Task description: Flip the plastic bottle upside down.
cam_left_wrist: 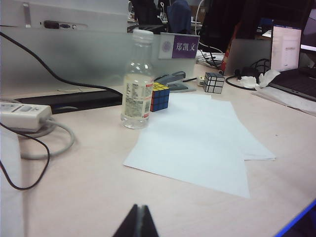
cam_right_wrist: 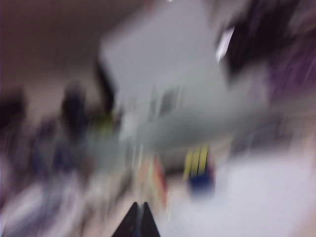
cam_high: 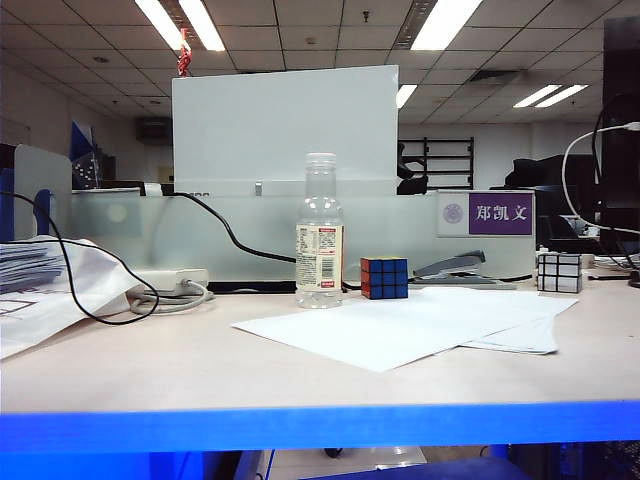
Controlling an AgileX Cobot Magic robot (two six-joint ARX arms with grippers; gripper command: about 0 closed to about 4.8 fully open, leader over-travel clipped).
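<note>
Okay, left gripper (cam_left_wrist: 138, 222): fingers pressed together, tips meeting in a dark wedge, nothing between them, held above the bare tabletop (cam_left_wrist: 89, 187) well short of the plastic bottle (cam_left_wrist: 137, 81). Right gripper (cam_right_wrist: 138, 219): same closed wedge, nothing clamped; its wrist view is smeared by blur, so only vague colour patches show beyond the tips. Neither arm shows in the exterior view, so arm pose beyond the fingertips can't be read. One plastic bottle (cam_high: 320, 235): upright, cap on top, clear body with a white label, standing on the table just off the far left corner of the paper sheets (cam_high: 400, 325), untouched by either gripper. Counts: two cubes, one coloured Rubik's cube (cam_high: 384, 277) just right of the bottle and near it, one silver mirror cube (cam_high: 559, 271) well off to the right. One stapler (cam_high: 455, 268) behind the paper, between the cubes. One white power strip (cam_high: 170, 280) to the left with a black cable (cam_high: 90, 300) looping beside it. One purple name plate (cam_high: 487, 213) on the frosted divider (cam_high: 200, 235). Paper: a fanned stack, exact number of sheets unclear.
</note>
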